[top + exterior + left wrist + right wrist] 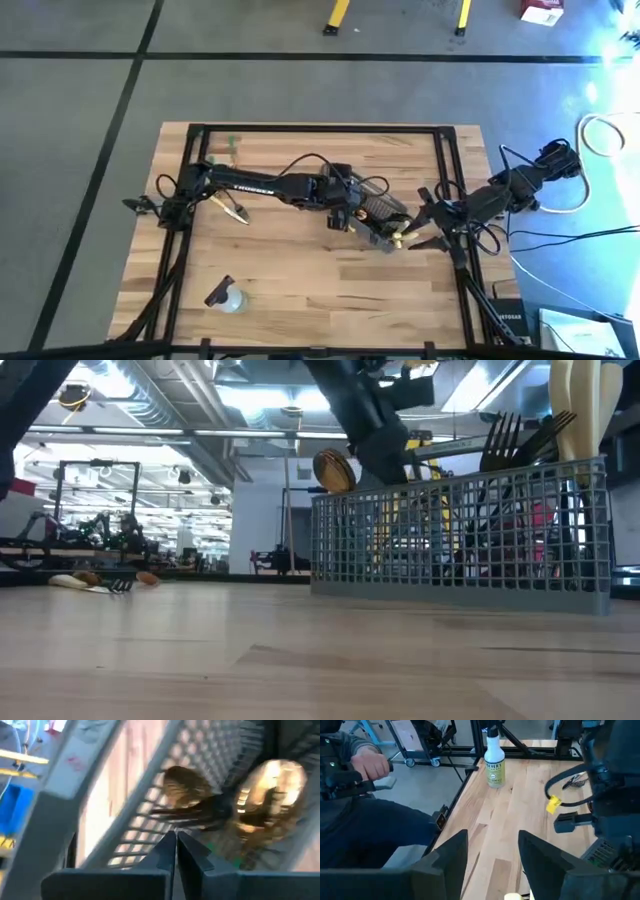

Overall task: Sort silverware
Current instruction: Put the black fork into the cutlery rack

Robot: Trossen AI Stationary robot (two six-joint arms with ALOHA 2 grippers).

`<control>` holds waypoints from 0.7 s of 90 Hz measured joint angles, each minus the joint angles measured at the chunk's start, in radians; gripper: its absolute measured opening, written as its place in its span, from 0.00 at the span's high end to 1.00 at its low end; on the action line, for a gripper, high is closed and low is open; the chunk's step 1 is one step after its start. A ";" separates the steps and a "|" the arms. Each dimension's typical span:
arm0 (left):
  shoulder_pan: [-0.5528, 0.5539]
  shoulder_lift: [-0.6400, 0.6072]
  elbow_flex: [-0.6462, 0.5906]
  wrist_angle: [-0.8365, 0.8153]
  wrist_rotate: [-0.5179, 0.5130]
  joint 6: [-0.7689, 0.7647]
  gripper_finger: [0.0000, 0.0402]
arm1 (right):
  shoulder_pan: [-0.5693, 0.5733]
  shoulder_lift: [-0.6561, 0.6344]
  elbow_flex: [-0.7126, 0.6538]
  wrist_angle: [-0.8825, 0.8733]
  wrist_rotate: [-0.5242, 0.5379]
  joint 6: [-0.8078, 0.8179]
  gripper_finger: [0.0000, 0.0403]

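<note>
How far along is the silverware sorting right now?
Partly done. Black forks and a gold spoon already stand in the wire basket. In hand: the left end effector, fingers shut with nothing visibly between them, hovers at the basket; the right end effector is open and empty beside it. Left: a few utensils lying on the table's left side, plus green ones near its far edge.
</note>
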 joint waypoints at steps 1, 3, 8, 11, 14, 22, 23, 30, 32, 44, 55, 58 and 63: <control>0.000 0.002 0.000 0.000 0.008 0.000 1.00 | 0.000 0.000 0.000 0.000 0.000 0.000 0.61; 0.000 0.007 0.000 0.004 0.023 0.001 1.00 | 0.000 0.000 0.000 0.000 -0.001 -0.002 0.61; 0.001 0.013 -0.001 0.003 0.062 0.002 1.00 | 0.000 0.000 0.000 0.000 -0.001 -0.002 0.61; 0.002 0.019 -0.002 0.002 0.073 0.004 1.00 | 0.000 0.000 0.000 0.000 -0.001 -0.002 0.61; 0.001 0.026 -0.002 0.018 0.077 0.007 1.00 | 0.000 0.000 0.000 0.000 -0.001 -0.002 0.61; -0.004 0.030 -0.002 0.036 0.078 0.020 1.00 | 0.000 0.000 0.000 0.000 -0.001 -0.003 0.61; -0.005 0.031 -0.002 0.041 0.079 0.021 1.00 | 0.000 0.000 0.000 0.001 -0.001 -0.003 0.61; -0.013 0.037 -0.001 0.083 0.082 0.035 1.00 | 0.000 0.000 0.000 0.001 -0.001 -0.003 0.61; -0.015 0.039 -0.001 0.084 0.081 0.039 1.00 | 0.000 0.000 0.000 0.003 -0.001 -0.003 0.61; -0.016 0.039 -0.001 0.119 0.077 0.068 1.00 | 0.000 0.000 0.000 0.003 -0.001 -0.003 0.61; -0.016 0.039 -0.001 0.151 0.066 0.093 1.00 | 0.000 0.000 0.000 0.003 -0.001 -0.003 0.61; -0.015 0.039 -0.001 0.161 0.064 0.104 1.00 | 0.000 0.000 0.000 0.003 -0.001 -0.003 0.61; -0.012 0.039 -0.001 0.164 0.062 0.121 1.00 | 0.000 0.000 0.000 0.003 -0.001 -0.003 0.61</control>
